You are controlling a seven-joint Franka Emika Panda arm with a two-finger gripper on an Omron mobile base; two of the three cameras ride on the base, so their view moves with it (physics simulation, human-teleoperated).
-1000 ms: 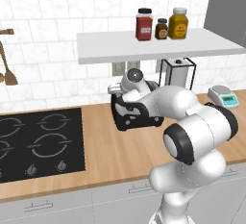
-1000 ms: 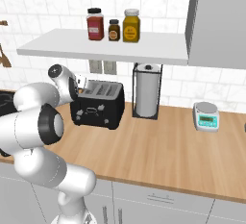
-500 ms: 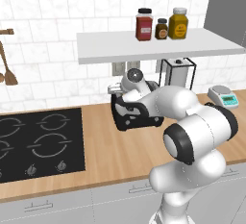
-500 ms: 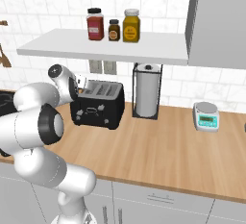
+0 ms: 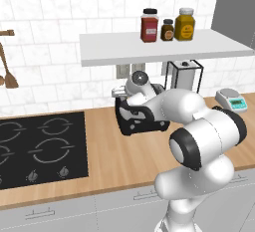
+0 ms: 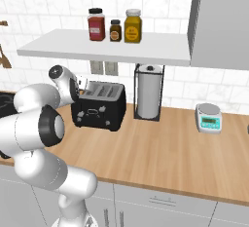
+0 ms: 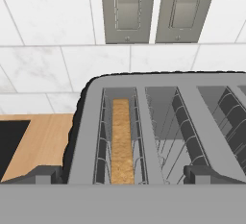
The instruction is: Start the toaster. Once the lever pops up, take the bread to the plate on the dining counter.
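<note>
We find the toaster (image 6: 98,107) on the wood wall counter (image 6: 160,148) beside the wire-framed paper towel holder (image 6: 149,92), with the bread (image 7: 122,141) standing on edge in its left slot in the hand view. Our gripper (image 7: 123,174) hangs just above the slots, jaws spread wide, holding nothing.
</note>
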